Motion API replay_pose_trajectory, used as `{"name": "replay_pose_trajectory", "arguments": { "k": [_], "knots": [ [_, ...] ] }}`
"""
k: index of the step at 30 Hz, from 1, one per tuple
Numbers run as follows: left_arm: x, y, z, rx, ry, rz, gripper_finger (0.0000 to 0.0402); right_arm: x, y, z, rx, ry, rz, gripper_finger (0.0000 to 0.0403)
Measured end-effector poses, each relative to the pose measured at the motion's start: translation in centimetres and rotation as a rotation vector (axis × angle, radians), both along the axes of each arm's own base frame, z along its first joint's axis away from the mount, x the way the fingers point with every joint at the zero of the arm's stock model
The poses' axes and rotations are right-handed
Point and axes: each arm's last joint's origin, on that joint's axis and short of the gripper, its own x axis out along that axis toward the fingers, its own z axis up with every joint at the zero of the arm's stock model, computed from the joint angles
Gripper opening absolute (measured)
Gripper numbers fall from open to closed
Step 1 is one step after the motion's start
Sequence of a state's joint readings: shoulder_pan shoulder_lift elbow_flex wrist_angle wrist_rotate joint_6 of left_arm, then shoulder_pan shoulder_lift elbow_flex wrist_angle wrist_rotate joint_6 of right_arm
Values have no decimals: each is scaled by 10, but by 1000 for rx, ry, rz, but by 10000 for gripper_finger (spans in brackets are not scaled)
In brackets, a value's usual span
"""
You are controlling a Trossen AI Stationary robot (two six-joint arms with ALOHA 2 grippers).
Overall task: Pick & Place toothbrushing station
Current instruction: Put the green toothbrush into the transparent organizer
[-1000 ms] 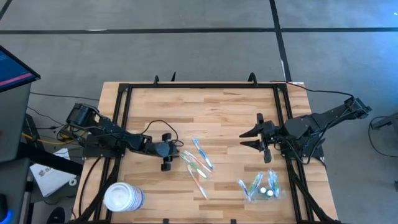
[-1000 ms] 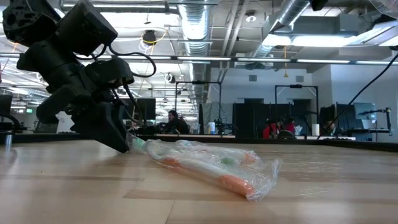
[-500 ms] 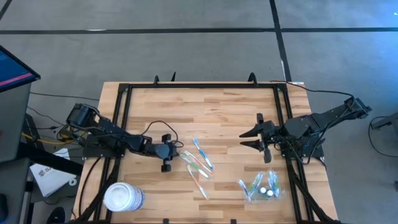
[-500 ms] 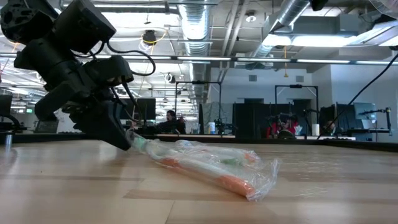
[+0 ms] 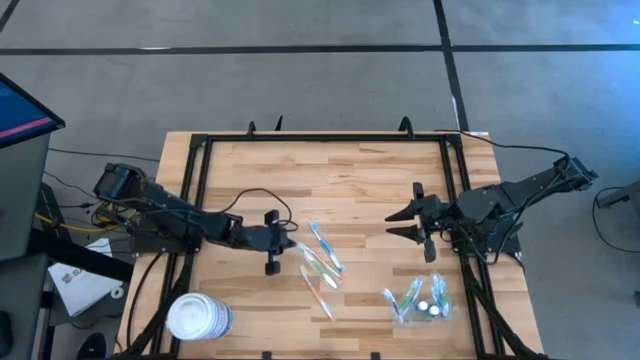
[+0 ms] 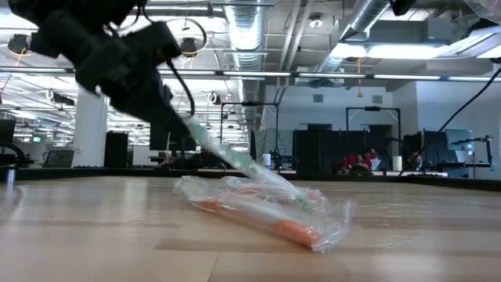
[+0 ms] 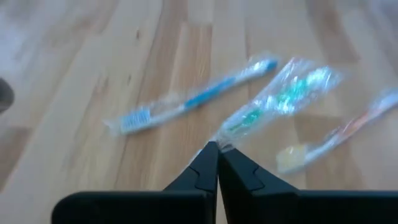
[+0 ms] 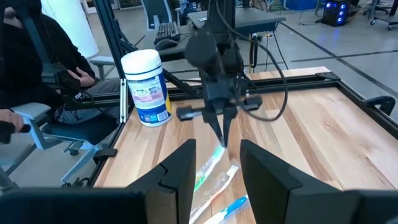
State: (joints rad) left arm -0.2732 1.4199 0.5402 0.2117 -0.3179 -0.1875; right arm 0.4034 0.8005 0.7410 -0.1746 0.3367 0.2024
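Note:
Four plastic-wrapped toothbrushes lie mid-table: a green one (image 7: pixel 277 93), a blue one (image 7: pixel 193 102) and two orange ones (image 7: pixel 348 134). My left gripper (image 5: pixel 290 245) is shut on the green one's wrapper and is raised above the table in the low view (image 6: pixel 182 119). My right gripper (image 5: pixel 392 224) hovers open and empty at the right. More wrapped brushes and a small see-through item with pale round spots (image 5: pixel 430 305) lie at the near right. I cannot tell whether that item is the toothbrushing station. My left gripper pinches the tip of the green toothbrush's clear wrapper (image 7: pixel 225 144) between its two fingertips. The fingers slant down from the table's left and lie along the brush. The wrapper runs taut and tilted below the fingers (image 6: pixel 227 157). Its far end rests on the other wrapped brushes (image 6: pixel 266 205).
A large white round tub (image 5: pixel 197 317) stands at the near left corner. A black frame (image 5: pixel 200 190) runs around the table top. A person sits beyond the table's left side (image 8: pixel 37 68). Bare wood shows across the far half (image 5: pixel 330 175).
My left gripper has risen and gone a little toward the table's right edge, after closing. It has lifted the near end of the green toothbrush's wrapper, which now slants up taut. The wrapper's other end and the remaining brushes have stayed on the table.

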Motion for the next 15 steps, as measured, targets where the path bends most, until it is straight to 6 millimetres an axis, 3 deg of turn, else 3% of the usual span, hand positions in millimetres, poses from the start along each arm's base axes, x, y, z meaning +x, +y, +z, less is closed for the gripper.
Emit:
{"name": "replay_pose_trajectory", "arguments": {
  "k": [15],
  "knots": [
    [22,-13,67,77,-220,-44,0,0,0,0,6,6,1,117]
  ]
}}
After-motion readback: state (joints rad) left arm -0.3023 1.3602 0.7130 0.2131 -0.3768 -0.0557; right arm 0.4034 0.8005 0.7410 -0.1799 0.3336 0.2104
